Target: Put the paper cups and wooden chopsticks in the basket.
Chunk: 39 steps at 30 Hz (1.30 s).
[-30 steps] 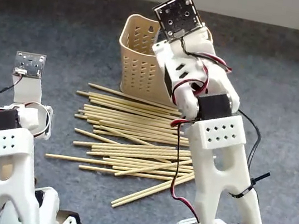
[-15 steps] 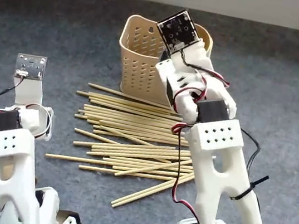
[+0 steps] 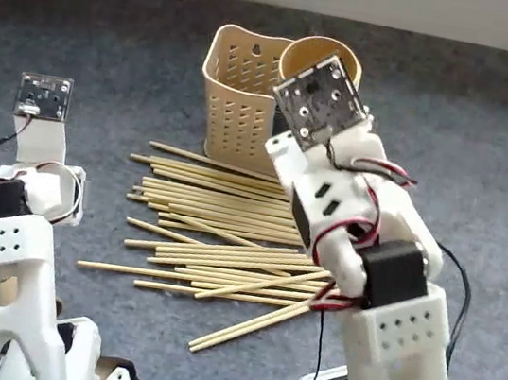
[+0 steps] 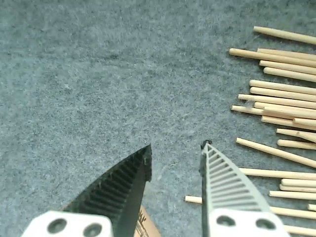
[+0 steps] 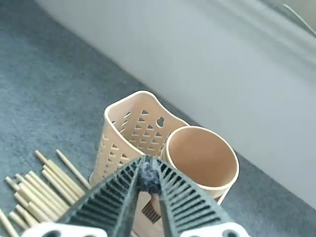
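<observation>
The cream perforated basket (image 3: pixel 238 102) (image 5: pixel 129 129) stands at the back of the grey carpet. A brown paper cup (image 3: pixel 321 59) (image 5: pixel 200 158) sits upright inside its right end. Several wooden chopsticks (image 3: pixel 228 234) (image 4: pixel 281 118) lie in a loose pile in front of the basket. My right gripper (image 5: pixel 147 170) is shut with nothing in it, raised just in front of the basket and the cup. My left gripper (image 4: pixel 175 155) hangs open over bare carpet to the left of the pile, its fingers apart from the nearest stick ends.
A pale wall (image 5: pixel 207 64) runs close behind the basket. The right arm's body (image 3: pixel 367 264) rises over the right part of the pile. Between the left fingers a brown printed edge (image 4: pixel 148 226) shows.
The right arm has drawn back from over the basket toward the front, uncovering the cup in it. The left arm has shifted slightly away from the pile.
</observation>
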Each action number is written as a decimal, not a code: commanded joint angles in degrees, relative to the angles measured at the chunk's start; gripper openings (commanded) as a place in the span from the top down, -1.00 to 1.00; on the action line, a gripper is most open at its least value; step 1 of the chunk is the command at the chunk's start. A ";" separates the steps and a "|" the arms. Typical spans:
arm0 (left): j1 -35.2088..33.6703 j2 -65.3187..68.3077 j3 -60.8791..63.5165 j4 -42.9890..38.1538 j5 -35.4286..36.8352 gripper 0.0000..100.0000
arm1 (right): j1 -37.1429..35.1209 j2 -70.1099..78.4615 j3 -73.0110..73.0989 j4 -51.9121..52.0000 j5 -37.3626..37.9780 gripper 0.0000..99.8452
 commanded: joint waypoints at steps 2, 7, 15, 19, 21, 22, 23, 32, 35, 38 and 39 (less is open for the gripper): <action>-0.57 -1.36 -10.95 9.23 -4.75 0.66 | -0.66 -4.53 -3.56 9.89 -0.18 0.98; -0.66 -1.36 -16.04 15.56 -11.96 0.66 | -0.57 -5.67 -3.47 20.18 -0.26 0.98; -0.66 -1.36 -23.96 27.52 -25.76 0.66 | -0.57 -5.85 6.99 24.04 -0.26 0.98; -4.00 -1.36 -24.84 30.42 -34.37 0.66 | -0.48 -5.85 16.04 20.26 -0.26 0.98; -6.90 -1.36 -24.66 30.42 -38.77 0.66 | -0.48 -5.85 19.91 18.15 -0.26 0.98; -8.66 -1.36 -24.48 30.59 -41.41 0.66 | -0.48 -5.85 21.93 17.10 -0.26 0.98; -10.33 -1.36 -24.31 30.77 -43.78 0.66 | -0.48 -5.85 24.04 15.87 -0.26 0.98; -20.62 -1.36 -15.34 30.77 -62.95 0.65 | 1.10 -5.85 38.99 2.07 -4.66 0.98; -23.25 -1.36 -12.53 30.77 -66.99 0.65 | 4.35 -5.85 41.27 -1.36 -5.10 0.98; -25.10 -1.36 -9.80 30.77 -69.98 0.63 | 6.64 -5.85 44.18 -5.05 -5.10 0.98; -25.54 -1.36 -8.75 30.77 -70.77 0.59 | 6.90 -5.85 45.23 -6.29 -5.10 0.98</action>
